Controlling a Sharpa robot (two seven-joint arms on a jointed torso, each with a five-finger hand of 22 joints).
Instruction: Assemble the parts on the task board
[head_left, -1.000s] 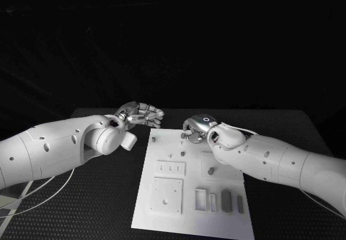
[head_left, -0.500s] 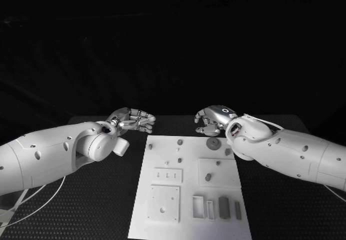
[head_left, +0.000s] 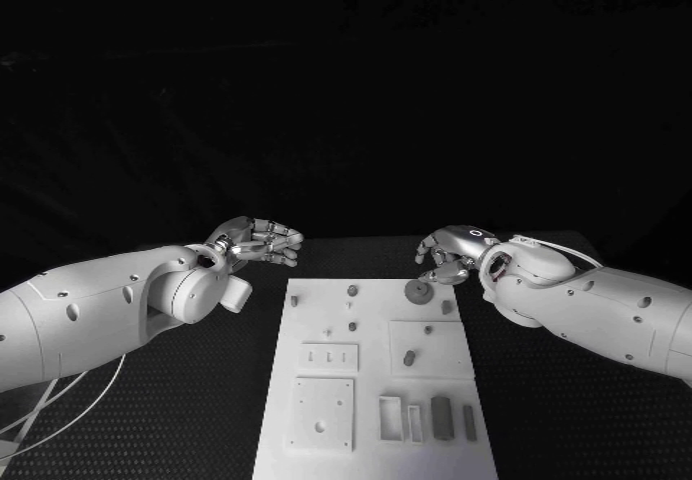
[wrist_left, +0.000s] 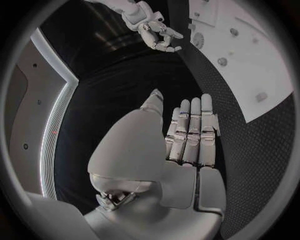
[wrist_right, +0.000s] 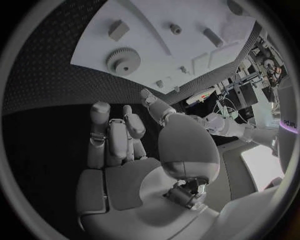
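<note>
- A black textured table (head_left: 173, 420) under a dark backdrop carries the white task board (head_left: 378, 400) at lower centre of the head view; grey parts lie scattered on it, a gear (head_left: 420, 290) near its upper right corner and a block (head_left: 441, 418) at its lower right.
- Head view: the left hand (head_left: 264, 241), upper left of the board, and the right hand (head_left: 451, 256), upper right, hang over the table with fingers curled, holding nothing. Assembly looks barely begun, by my reading.
- Left wrist view: fingers extended side by side, empty, above black mat.
- Right wrist view: fingers bent, empty; gear (wrist_right: 122, 61) on board (wrist_right: 187, 30) beyond.
</note>
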